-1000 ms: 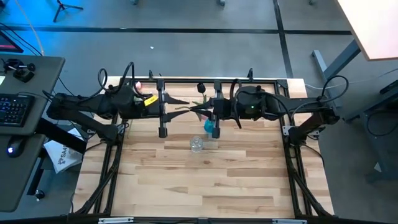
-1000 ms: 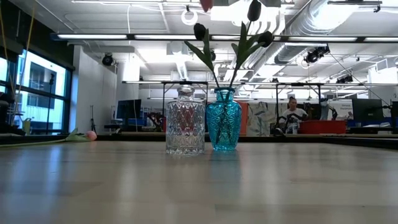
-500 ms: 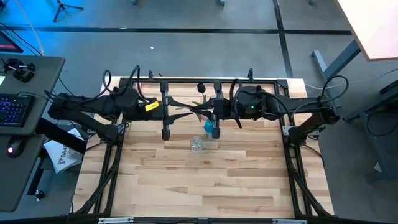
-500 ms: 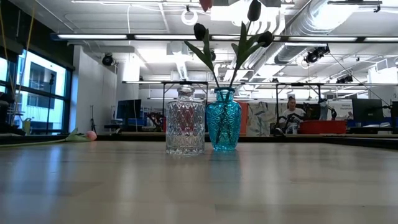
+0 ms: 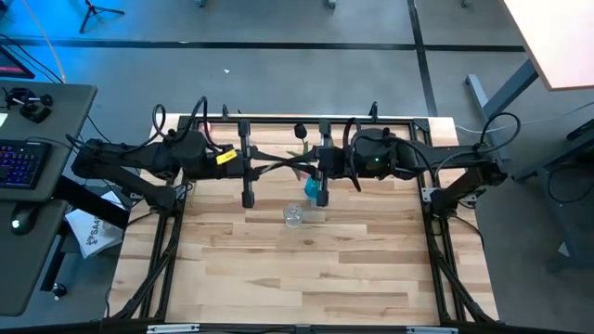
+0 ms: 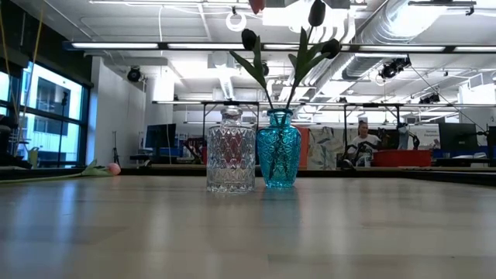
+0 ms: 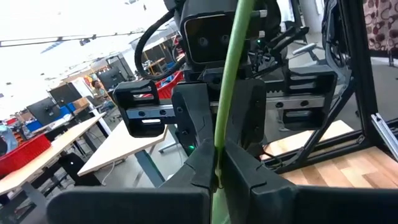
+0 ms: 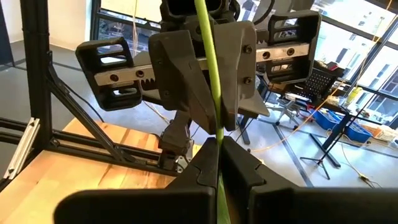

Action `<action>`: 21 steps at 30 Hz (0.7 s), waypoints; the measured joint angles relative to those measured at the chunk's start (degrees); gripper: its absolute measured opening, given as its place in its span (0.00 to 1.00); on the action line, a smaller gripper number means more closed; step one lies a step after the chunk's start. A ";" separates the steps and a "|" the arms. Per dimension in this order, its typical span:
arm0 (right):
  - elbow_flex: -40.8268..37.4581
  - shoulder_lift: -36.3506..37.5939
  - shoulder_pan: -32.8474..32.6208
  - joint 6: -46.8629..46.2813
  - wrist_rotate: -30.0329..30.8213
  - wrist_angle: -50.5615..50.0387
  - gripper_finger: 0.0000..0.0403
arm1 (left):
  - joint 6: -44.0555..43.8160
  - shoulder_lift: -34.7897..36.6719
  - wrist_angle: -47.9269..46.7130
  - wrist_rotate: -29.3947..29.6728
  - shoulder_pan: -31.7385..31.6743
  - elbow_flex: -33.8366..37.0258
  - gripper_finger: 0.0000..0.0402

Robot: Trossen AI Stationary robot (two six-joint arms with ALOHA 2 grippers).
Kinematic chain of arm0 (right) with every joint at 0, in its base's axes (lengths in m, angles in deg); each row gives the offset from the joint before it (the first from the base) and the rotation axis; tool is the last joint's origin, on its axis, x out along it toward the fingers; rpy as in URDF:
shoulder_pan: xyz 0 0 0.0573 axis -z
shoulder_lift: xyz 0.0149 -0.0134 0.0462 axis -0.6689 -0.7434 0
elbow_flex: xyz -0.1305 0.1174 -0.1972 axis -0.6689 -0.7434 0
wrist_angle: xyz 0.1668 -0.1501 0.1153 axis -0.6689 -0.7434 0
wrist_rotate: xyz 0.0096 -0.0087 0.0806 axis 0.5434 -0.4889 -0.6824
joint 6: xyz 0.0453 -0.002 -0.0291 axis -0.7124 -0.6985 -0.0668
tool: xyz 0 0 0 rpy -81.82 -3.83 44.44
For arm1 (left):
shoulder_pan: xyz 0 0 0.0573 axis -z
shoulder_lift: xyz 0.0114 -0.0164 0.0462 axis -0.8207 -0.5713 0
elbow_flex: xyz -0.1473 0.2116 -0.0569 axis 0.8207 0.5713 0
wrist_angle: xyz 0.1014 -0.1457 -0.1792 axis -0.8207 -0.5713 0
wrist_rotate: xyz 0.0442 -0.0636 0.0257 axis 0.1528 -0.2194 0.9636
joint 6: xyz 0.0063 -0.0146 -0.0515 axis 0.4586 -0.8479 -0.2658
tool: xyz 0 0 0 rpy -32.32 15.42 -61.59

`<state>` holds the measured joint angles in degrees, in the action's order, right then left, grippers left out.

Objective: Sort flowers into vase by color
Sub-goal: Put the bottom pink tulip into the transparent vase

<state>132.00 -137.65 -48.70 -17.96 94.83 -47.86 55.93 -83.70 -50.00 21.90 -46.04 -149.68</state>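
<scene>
Both grippers meet high above the table's far middle, left gripper [image 5: 281,168] and right gripper [image 5: 299,169] tip to tip, each shut on one thin green stem [image 7: 229,74]. A pink head [image 6: 256,5] shows at the low view's top edge, above the vases. The blue vase [image 6: 279,149] stands on its base below the grippers and holds the dark-headed tulips [image 6: 249,37]. A clear glass vase [image 6: 230,151] stands beside it, with nothing in it. Another pink tulip [image 6: 114,168] lies flat near the table's far left edge. My left gripper pinches the green stem [image 7: 216,163] between its two fingers, coming level from the table's left. The stem runs on past the fingertips, lifted clear of the table. My right gripper pinches the same stem [image 8: 217,163] between its fingers, level from the table's right, facing the left gripper.
The two vases [image 5: 314,188] stand close together under the grippers, the clear one [image 5: 293,216] nearer the near edge. Bare wood [image 5: 306,278] spreads over the near half of the table. A metal frame rail [image 5: 306,118] runs along the far edge.
My left gripper has closed its fingers on the green stem, staying tip to tip with the right gripper. The right arm, the vases and the flowers in the blue vase have kept still.
</scene>
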 joint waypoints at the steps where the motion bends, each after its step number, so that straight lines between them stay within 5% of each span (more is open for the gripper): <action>1: 0.00 0.00 0.00 0.00 0.09 0.00 0.00 | 0.06 0.00 0.00 -0.02 -0.13 0.00 0.02; 6: 0.00 0.33 0.00 -0.49 5.92 -0.10 0.09 | 1.44 0.86 -1.12 3.03 -0.17 0.06 0.00; 14: 5.03 2.75 0.07 -5.08 14.96 -1.49 0.47 | 6.28 6.86 -8.16 16.45 -0.15 0.04 0.00; 17: 6.05 2.84 1.33 -17.91 12.64 -2.18 0.58 | 14.87 8.69 -10.23 25.92 -0.06 -0.02 0.00; 21: 6.05 2.32 6.43 -40.81 3.57 -5.87 0.65 | 37.98 6.88 -10.27 33.19 1.76 -0.04 0.00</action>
<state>138.05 -135.33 -42.27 -58.76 98.40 -53.72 93.91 -76.82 -60.27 55.09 -44.28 -149.73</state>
